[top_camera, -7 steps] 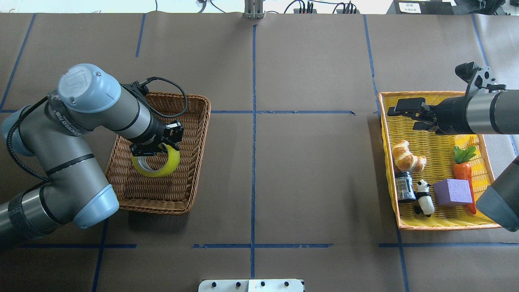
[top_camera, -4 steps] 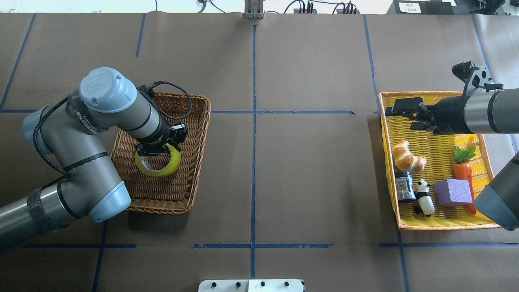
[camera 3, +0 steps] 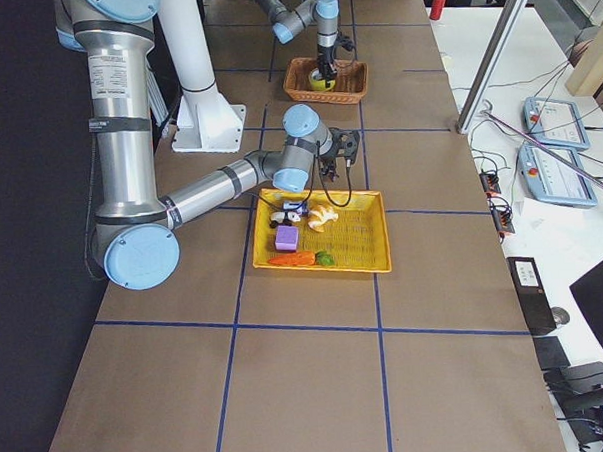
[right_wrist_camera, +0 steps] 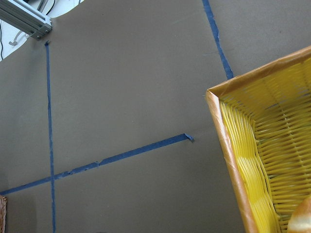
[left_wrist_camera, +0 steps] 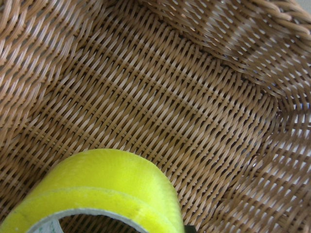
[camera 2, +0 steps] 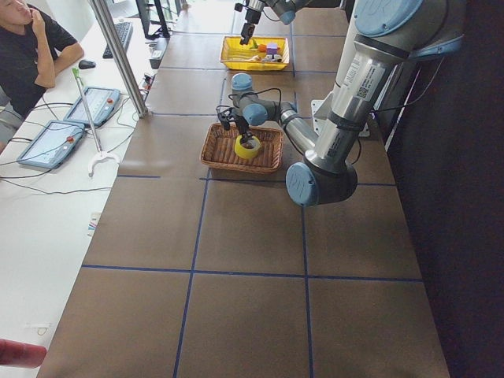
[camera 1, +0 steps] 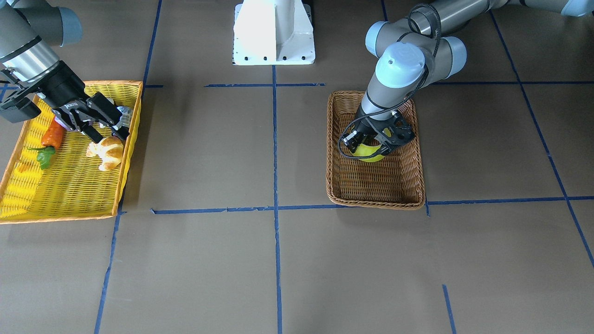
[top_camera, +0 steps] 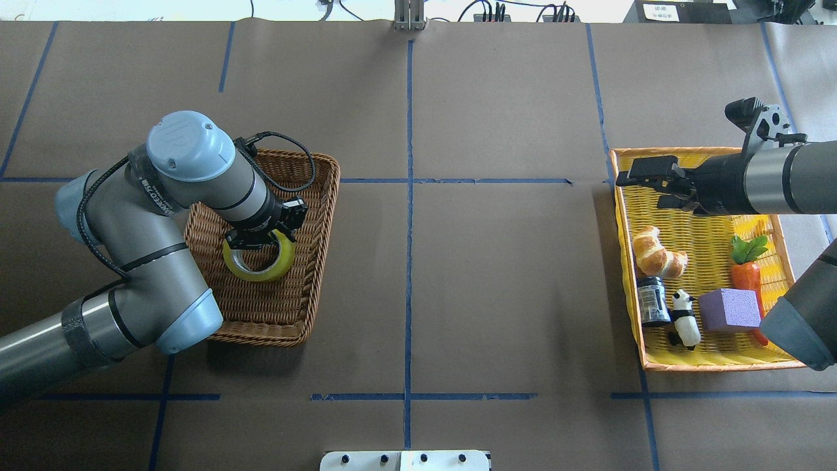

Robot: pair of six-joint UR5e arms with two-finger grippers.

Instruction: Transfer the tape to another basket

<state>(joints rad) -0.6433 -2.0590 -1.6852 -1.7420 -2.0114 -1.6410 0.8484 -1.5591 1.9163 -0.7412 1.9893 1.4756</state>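
within basket (top_camera: 322,216) walls, tape (top_camera: 278,265) mid-floor

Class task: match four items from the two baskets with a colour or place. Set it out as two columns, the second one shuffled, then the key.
Column A
1. tape
2. block
3. carrot
4. panda toy

Column B
a. black and white
b. in the brown basket
c. purple
d. orange with green leaves

Pairs: 1-b, 2-c, 3-d, 4-a
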